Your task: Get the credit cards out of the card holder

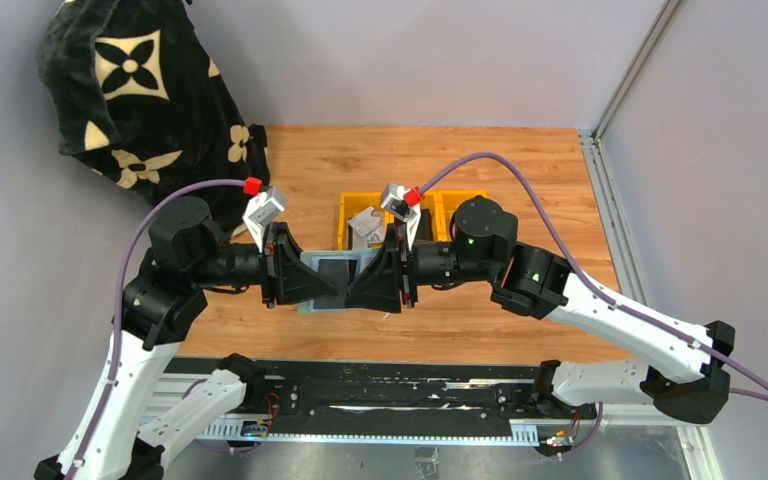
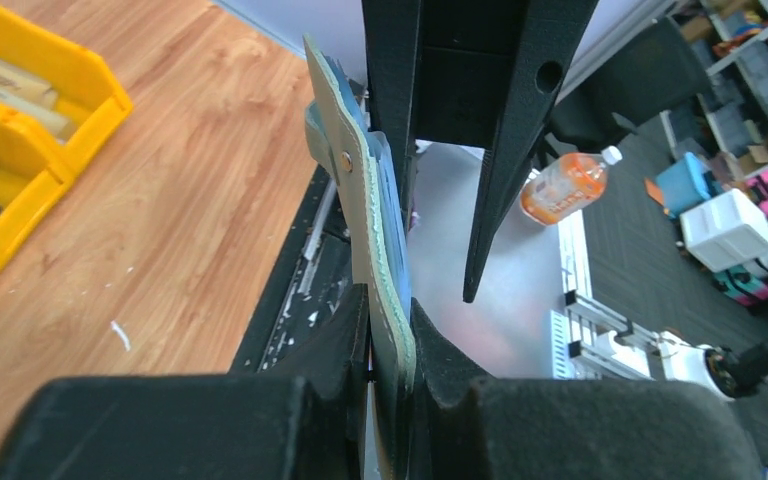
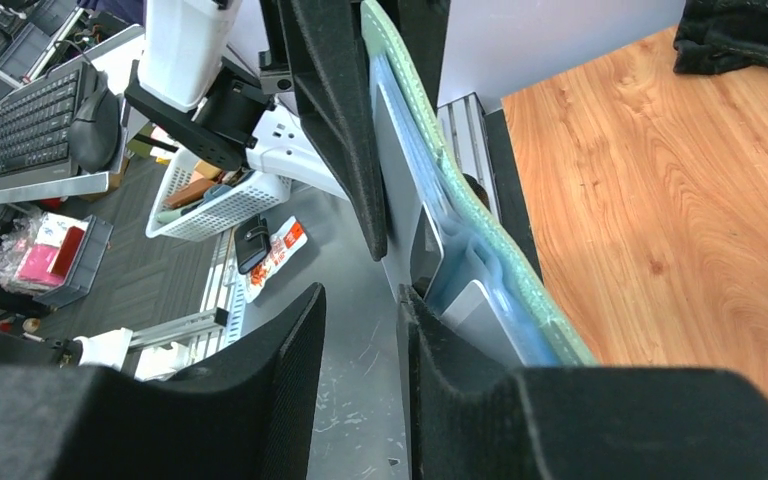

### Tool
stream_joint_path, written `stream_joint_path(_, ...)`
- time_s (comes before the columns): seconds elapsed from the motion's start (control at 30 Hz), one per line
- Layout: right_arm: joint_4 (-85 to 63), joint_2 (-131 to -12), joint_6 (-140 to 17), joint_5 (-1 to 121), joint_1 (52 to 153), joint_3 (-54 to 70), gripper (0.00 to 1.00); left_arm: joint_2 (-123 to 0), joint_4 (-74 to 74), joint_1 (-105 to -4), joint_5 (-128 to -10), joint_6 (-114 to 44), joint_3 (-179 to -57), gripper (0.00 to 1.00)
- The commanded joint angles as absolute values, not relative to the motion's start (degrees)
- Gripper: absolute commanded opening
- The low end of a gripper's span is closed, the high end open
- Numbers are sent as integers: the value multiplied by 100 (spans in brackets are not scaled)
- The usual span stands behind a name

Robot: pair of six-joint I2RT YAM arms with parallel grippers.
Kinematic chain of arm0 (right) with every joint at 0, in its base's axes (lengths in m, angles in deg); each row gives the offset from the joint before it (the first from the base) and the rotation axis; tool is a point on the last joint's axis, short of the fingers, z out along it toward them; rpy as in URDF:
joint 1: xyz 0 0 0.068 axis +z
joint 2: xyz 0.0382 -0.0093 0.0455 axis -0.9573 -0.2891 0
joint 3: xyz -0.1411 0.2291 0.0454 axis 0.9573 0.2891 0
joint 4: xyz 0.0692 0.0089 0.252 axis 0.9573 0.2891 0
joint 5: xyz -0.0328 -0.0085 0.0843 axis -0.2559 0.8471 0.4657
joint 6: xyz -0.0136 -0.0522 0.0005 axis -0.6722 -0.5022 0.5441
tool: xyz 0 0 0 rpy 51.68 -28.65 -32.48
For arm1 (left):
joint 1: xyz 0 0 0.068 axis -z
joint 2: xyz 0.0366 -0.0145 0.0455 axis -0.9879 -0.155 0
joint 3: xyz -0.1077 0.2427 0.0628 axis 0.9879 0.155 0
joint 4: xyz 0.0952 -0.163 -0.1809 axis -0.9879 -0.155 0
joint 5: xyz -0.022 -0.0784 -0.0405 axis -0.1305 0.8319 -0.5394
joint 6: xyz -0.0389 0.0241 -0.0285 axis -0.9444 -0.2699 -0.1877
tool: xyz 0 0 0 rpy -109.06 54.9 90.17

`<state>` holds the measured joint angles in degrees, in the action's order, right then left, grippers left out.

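The pale green card holder hangs above the table's near edge between both grippers. My left gripper is shut on its lower edge; the holder stands edge-on, with its closure tab on the left side. My right gripper is open. Its right finger lies against the holder's blue inner pockets, where grey credit cards sit. One thin grey card sticks out along that finger's inner face. In the top view the left gripper and right gripper nearly meet.
Yellow bins holding flat items stand just behind the grippers, and show in the left wrist view. A black patterned cloth hangs at the back left. The wooden tabletop lies beyond, and the metal rail is below the holder.
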<state>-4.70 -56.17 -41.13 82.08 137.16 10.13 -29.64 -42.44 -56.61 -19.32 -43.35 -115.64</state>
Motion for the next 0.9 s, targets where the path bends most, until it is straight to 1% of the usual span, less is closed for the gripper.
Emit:
stream_joint_path(0.0,-391,-5526,-4189,7963,13609,1024,35,-2862,-3533,-5652,-877,-4992,-11444,0)
stream_joint_path(0.33,132,-5382,-4491,7649,13498,804,35,-2829,-3487,-5649,-777,-5052,-11512,0)
stream_joint_path(0.53,59,-5512,-4478,7696,13489,681,35,-2778,-3611,-5647,-747,-4959,-11490,0)
stream_joint_path(0.63,-219,-5640,-4342,7897,13489,637,35,-2746,-3682,-5647,-790,-4870,-11447,1)
stream_joint_path(0.77,-715,-5817,-4088,8212,13489,620,29,-2747,-3944,-5647,-938,-4556,-11438,8)
stream_joint_path(0.87,-958,-5895,-3951,8301,13489,699,15,-2794,-4217,-5649,-908,-4273,-11472,14)
